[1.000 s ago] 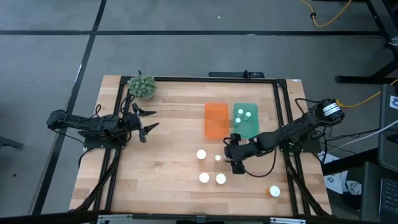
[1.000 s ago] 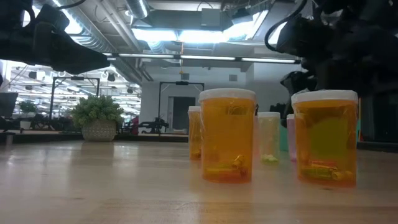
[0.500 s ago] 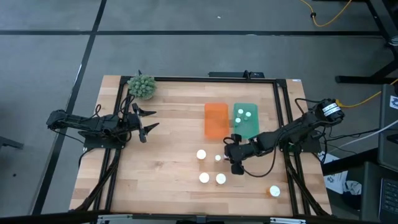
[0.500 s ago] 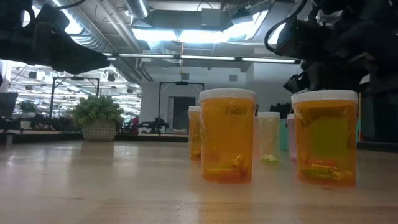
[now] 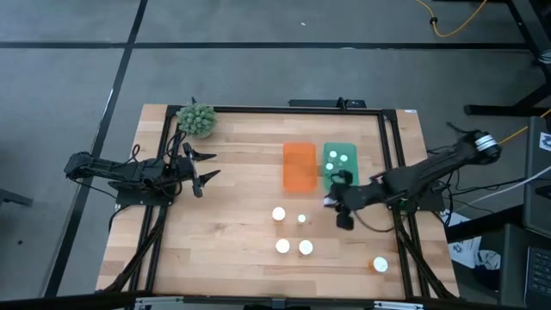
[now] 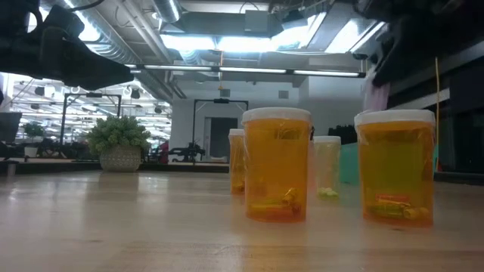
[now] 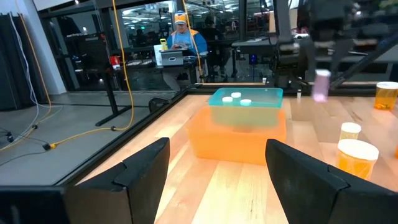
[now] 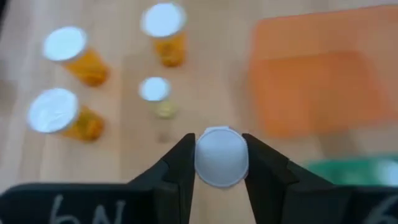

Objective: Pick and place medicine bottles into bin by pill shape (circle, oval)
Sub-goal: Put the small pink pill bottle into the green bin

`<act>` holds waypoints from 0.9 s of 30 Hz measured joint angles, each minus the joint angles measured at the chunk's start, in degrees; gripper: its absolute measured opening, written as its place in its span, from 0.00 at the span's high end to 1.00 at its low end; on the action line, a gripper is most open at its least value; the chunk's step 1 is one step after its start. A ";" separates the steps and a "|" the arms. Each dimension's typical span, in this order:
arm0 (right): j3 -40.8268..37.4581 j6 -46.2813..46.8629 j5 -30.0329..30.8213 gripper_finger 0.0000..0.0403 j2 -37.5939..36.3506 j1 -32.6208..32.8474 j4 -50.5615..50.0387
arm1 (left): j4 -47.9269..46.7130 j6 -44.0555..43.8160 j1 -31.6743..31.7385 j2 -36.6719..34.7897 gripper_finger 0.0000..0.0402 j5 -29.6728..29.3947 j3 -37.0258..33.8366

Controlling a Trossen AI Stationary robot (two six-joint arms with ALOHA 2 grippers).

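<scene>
Here the wooden table (image 5: 224,224) bears an orange bin (image 5: 299,166) and a green bin (image 5: 341,165), both translucent plastic boxes set side by side. The right gripper (image 8: 217,163) pinches a white-capped bottle (image 8: 221,156) between its dark fingers, lifted above the table near the green bin's front edge. One small clear bottle and three round amber bottles (image 5: 279,213) with flat white caps stand together on the boards; another (image 5: 380,264) stands near the table's corner. The left gripper (image 5: 207,169) rests spread, well apart.
</scene>
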 joint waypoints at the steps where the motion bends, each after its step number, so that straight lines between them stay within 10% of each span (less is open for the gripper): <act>1: 0.00 0.60 2.00 0.73 -2.00 0.01 -2.28 | 0.00 0.00 0.00 0.00 0.36 0.00 0.01; 12: -0.52 16.37 20.65 0.72 -13.91 -0.26 -27.21 | 0.00 0.00 0.01 0.00 0.36 0.00 0.00; 27: -14.94 7.69 12.90 0.72 -14.26 -12.72 -5.60 | 0.00 0.02 0.01 0.00 0.36 0.00 -0.01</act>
